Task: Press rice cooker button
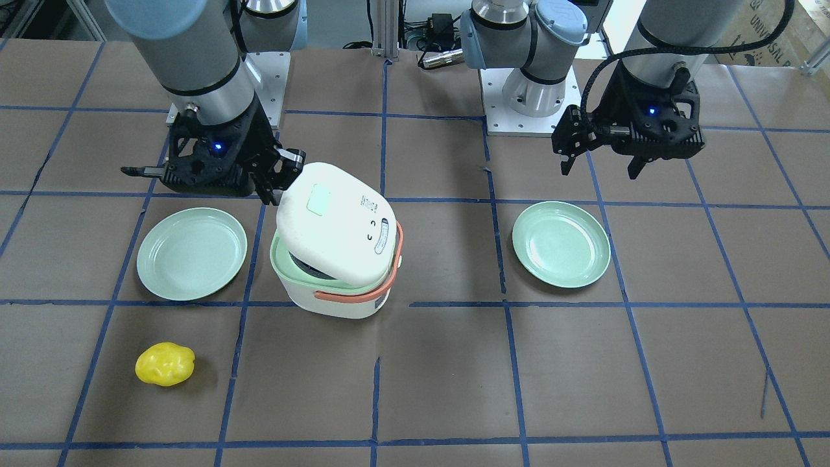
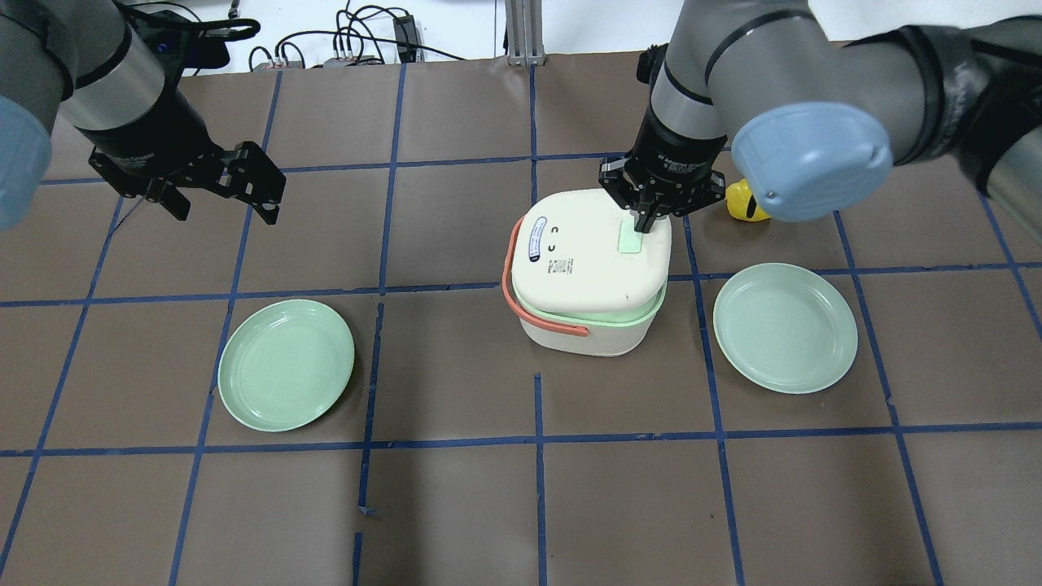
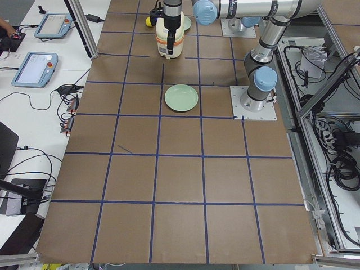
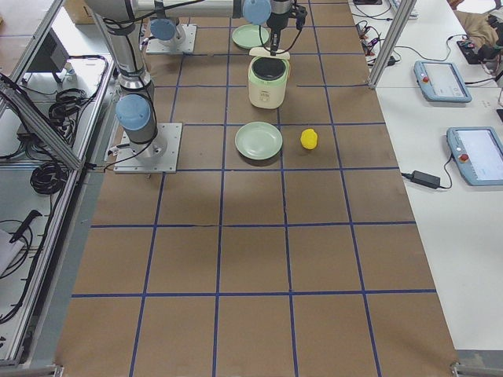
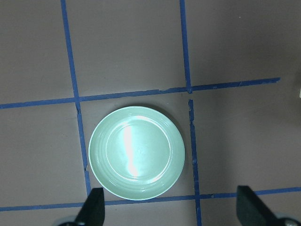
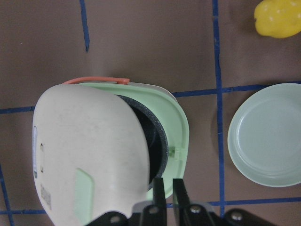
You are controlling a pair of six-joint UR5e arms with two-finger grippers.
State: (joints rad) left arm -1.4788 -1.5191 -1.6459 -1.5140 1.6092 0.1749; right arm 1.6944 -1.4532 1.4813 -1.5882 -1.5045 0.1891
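Plates [image 2: 286, 365] — two; cooker [image 2: 590, 325], button [image 2: 632, 239], yellow toy [image 1: 165, 364] — one each.

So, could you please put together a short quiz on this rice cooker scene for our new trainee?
1. Fill in the blank: ___ pale green plates are set out.
2. True or false: the rice cooker has its lid tilted open, so the dark inner pot shows.
3. The right gripper is:
A) over a plate
B) at the lid's edge beside the button
C) out of every view

Key: 1 two; 2 true; 3 B.
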